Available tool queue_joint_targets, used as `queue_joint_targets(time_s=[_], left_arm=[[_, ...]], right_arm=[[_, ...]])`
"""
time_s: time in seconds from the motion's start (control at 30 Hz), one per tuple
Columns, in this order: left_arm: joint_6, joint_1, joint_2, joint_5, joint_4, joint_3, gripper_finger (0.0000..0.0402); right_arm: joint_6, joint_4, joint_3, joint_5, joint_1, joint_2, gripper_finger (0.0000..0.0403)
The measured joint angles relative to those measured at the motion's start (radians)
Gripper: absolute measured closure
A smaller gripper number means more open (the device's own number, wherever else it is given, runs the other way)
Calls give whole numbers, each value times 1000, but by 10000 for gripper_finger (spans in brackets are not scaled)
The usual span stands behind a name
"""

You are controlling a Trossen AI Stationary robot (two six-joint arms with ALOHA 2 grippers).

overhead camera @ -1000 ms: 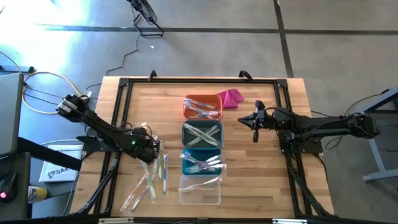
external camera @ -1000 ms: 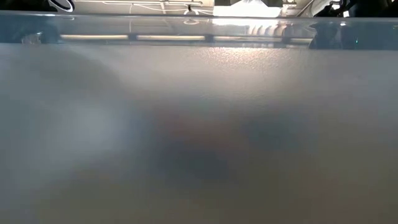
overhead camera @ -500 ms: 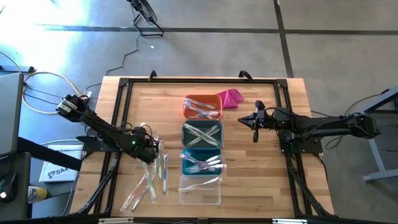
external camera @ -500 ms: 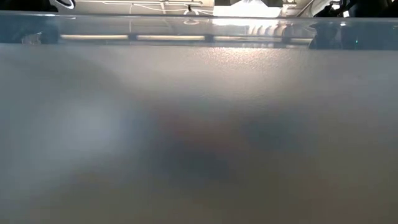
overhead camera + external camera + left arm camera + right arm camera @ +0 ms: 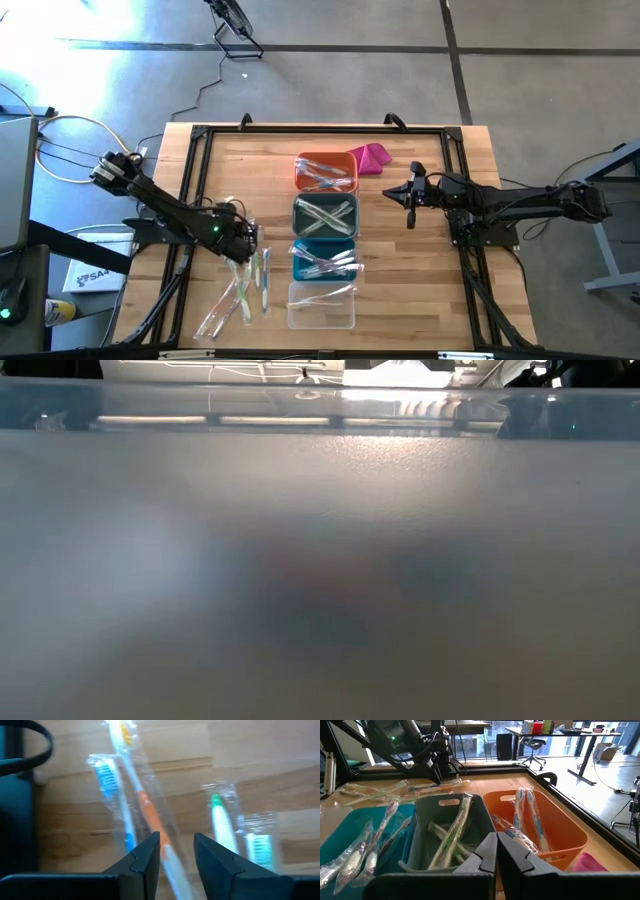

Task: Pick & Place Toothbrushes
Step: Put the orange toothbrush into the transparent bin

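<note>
Several wrapped toothbrushes (image 5: 245, 290) lie flat on the wood near the table's front left. My left gripper (image 5: 243, 247) hangs over their far end, pointing steeply down. In the left wrist view an orange-and-white toothbrush (image 5: 145, 802) runs below its fingers (image 5: 176, 862), while a blue one (image 5: 107, 780) and green ones (image 5: 220, 817) lie to either side. More toothbrushes lie in the orange (image 5: 325, 172), grey (image 5: 325, 214) and teal (image 5: 325, 258) bins. My right gripper (image 5: 410, 203) waits shut to the right of the bins, above the table. My left gripper is empty, above the orange-and-white toothbrush in its clear wrapper. The fingers come from above, slanting, and hover above the stick. The yellow brush end (image 5: 122, 732) points away.
A clear bin (image 5: 322, 305) stands nearest the front edge, in line with the other bins. A magenta cloth lump (image 5: 370, 157) lies to the right of the orange bin. A black frame (image 5: 195, 200) borders the table. A blurred translucent wall (image 5: 320, 560) fills the low view.
My left gripper has risen a little over the pile of toothbrushes, with its fingers the same distance apart. The right arm has kept still.
</note>
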Motion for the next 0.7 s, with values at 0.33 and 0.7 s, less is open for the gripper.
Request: queue_joint_targets(time_s=[0.33,0.7], left_arm=[[11,0,0,-19,38,0,286],[10,0,0,8,57,0,286]], right_arm=[[0,0,0,0,0,0,398],[0,0,0,0,0,0,398]])
